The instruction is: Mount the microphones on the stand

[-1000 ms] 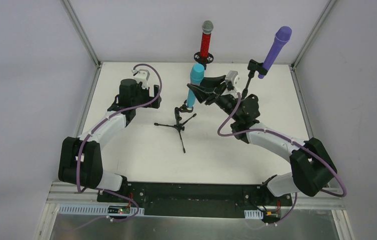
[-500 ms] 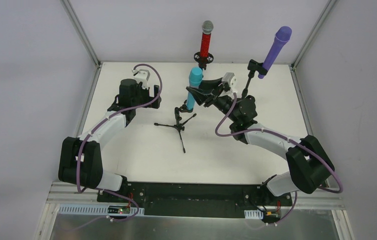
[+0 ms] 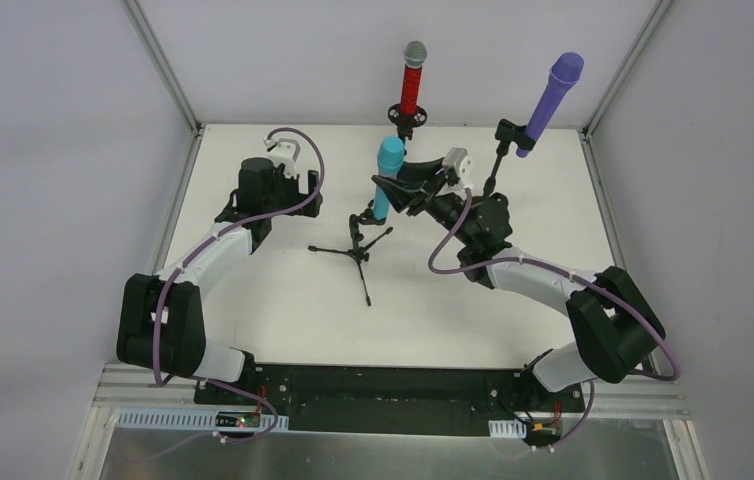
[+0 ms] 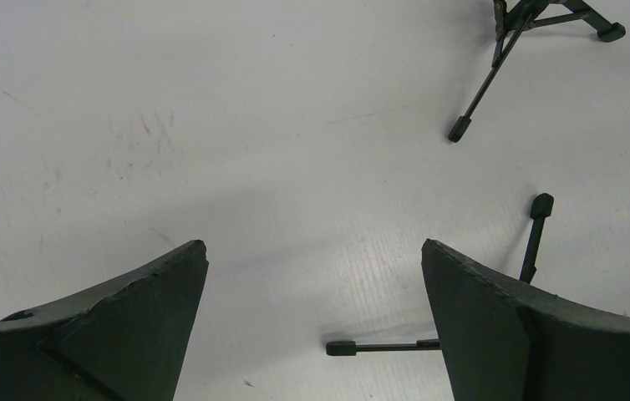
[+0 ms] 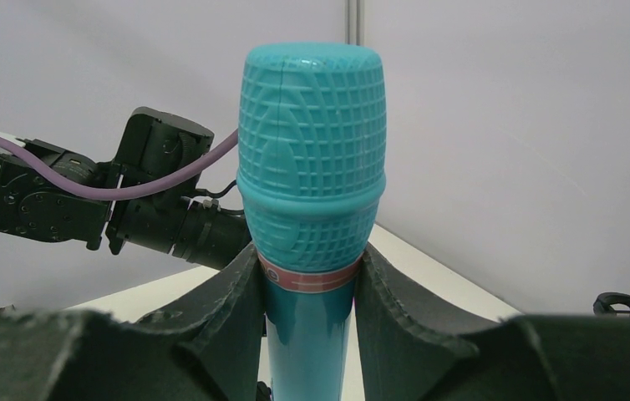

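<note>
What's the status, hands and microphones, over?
Left gripper open, empty. Right gripper shut on cyan microphone with pink ring, base at clip of black tripod stand. Red microphone and purple microphone already mounted. Nothing in the way.

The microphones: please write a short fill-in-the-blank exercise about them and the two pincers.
1. The right pincer is ____ on the cyan microphone.
2. The left pincer stands ____, holding nothing.
3. The red microphone has a ____ mesh head.
Missing words: shut, open, silver.
</note>
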Controlling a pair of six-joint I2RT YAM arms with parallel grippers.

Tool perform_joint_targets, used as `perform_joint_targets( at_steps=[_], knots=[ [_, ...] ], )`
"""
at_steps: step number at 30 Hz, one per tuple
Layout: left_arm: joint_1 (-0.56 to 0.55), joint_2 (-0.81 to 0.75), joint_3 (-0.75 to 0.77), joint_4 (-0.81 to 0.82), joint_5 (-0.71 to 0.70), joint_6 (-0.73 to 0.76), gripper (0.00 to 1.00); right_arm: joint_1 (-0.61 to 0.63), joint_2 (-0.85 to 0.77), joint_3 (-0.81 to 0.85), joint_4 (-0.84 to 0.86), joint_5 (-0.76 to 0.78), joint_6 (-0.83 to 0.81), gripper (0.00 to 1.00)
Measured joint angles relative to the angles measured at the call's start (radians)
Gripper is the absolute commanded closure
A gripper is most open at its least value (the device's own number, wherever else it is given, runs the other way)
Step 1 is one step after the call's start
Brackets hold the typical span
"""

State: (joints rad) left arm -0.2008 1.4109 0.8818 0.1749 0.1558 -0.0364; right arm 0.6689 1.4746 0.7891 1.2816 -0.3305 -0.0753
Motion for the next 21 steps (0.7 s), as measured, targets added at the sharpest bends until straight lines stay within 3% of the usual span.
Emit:
perform_joint_targets(
  at_steps=[21],
  knots=[
    [0.0, 0.0, 0.0, 0.001, 0.007, 0.002, 0.0, 0.006, 0.026, -0.032, 0.071, 0.001, -0.015, 1.0]
  ],
)
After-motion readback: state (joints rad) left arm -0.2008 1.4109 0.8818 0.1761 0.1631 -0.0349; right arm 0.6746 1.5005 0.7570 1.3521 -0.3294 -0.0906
